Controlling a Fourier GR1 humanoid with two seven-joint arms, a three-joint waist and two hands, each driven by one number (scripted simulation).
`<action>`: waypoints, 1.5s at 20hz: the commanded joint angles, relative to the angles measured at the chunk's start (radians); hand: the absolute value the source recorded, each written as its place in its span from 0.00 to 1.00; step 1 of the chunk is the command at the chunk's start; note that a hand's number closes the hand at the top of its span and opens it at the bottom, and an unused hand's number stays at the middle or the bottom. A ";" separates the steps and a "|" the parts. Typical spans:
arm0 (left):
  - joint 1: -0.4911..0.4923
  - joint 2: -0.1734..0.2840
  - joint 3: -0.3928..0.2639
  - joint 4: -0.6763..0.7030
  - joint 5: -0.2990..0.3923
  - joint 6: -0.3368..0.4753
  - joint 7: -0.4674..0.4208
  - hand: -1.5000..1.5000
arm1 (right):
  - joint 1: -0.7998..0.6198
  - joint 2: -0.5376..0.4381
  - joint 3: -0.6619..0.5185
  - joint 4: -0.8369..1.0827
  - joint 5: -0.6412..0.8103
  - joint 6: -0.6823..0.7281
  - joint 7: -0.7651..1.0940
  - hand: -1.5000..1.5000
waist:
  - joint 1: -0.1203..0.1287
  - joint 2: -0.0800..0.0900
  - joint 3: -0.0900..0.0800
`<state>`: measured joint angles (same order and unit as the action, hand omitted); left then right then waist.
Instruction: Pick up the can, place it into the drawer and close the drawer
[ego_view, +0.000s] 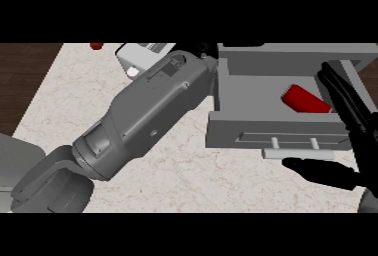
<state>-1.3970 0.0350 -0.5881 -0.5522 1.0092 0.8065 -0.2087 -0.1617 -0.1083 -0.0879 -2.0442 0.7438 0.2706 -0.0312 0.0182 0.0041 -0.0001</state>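
The red can (306, 99) lies tilted inside the open grey drawer (251, 107), toward its right side. No hand touches it. My right hand (353, 125) comes in from the right edge, its straight black fingers (338, 90) reaching over the drawer's right part, just right of the can. Its thumb (319, 170) lies in front of the drawer, just below the pale handle (295, 153). My left forearm (140, 120) crosses the counter diagonally. Only a dark bit of the left hand (198, 48) shows by the drawer's far left corner.
A white boxy object (142, 56) stands at the counter's back, partly behind my left forearm. A small red thing (97, 45) sits at the far edge. The marble counter (199, 185) ends at the left, where dark wood floor (22, 75) shows.
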 joint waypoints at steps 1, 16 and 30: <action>0.029 -0.004 0.002 -0.024 -0.019 0.013 0.011 0.00 | -0.137 0.001 0.092 0.199 0.166 -0.087 -0.011 0.00 | 0.014 0.001 0.000; 0.069 0.191 0.004 -0.181 -0.105 0.030 0.149 0.00 | -0.433 -0.008 0.099 0.925 0.431 -0.420 -0.097 0.00 | 0.016 0.006 0.001; 0.282 0.335 0.011 -0.425 -0.163 0.001 0.220 0.00 | -0.652 -0.009 -0.003 1.408 0.516 -0.748 -0.109 0.00 | 0.031 0.007 0.001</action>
<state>-1.1819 0.3472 -0.5815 -0.9376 0.8617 0.8251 0.0235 -0.7873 -0.1342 -0.0521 -0.7631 1.2725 -0.3856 -0.1303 0.0448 -0.0059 -0.0128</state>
